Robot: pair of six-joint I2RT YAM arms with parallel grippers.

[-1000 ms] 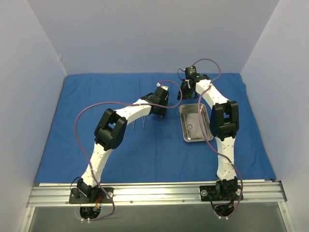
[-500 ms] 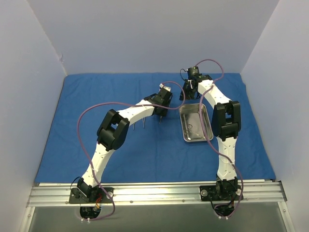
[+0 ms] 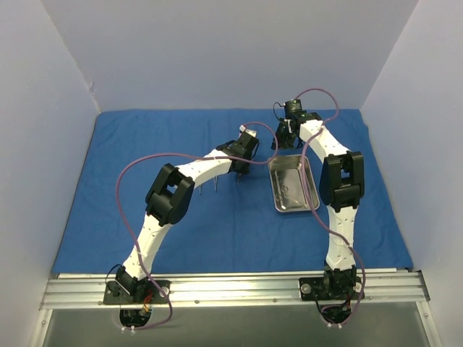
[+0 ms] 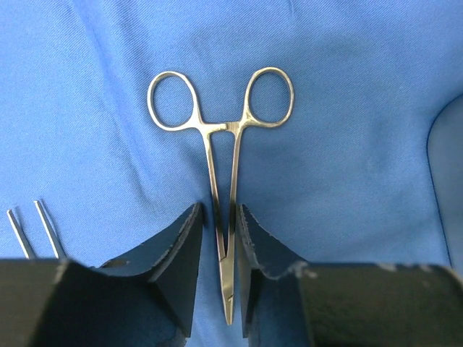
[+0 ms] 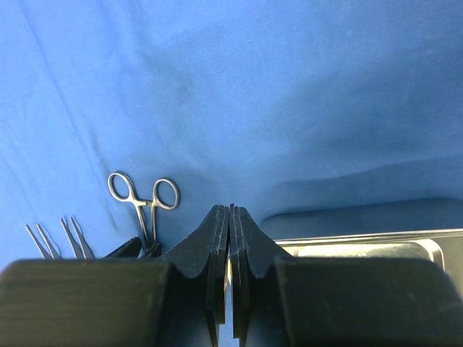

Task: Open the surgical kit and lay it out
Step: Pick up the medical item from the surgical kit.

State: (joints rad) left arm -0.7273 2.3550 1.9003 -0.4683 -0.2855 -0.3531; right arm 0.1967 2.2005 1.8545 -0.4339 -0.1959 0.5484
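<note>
**Top view:** the drape (image 3: 108,188) lies spread flat over the counter, so the unwrap looks done and I'd judge layout is the step in hand. The tray (image 3: 293,210) sits rt of centre, long axis near–far. There's something thin inside it, too small to name. The left end effector (image 3: 239,172) hangs low just left of the tray, over the row being laid out. Two instrument tips (image 3: 207,190) poke out beside its arm, pointing to the near edge. The right end effector (image 3: 287,139) sits at the tray's far end, prob. parked clear of the other arm.

**Left wrist:** the forceps (image 4: 223,127) lie flat on the cloth. Their long axis runs straight up-frame, rings away from the wrist, tips toward it. The fingers (image 4: 181,253) straddle the shanks at a narrow gap, lined up for a mid-shank pinch. Can't tell if the pads bite yet.

**Right wrist:** the fingers are pressed together w/ nothing between them. The forceps show to the left, rings up-frame, roughly parallel w/ the tip pairs beside them. The tray rim is just rt.
</note>
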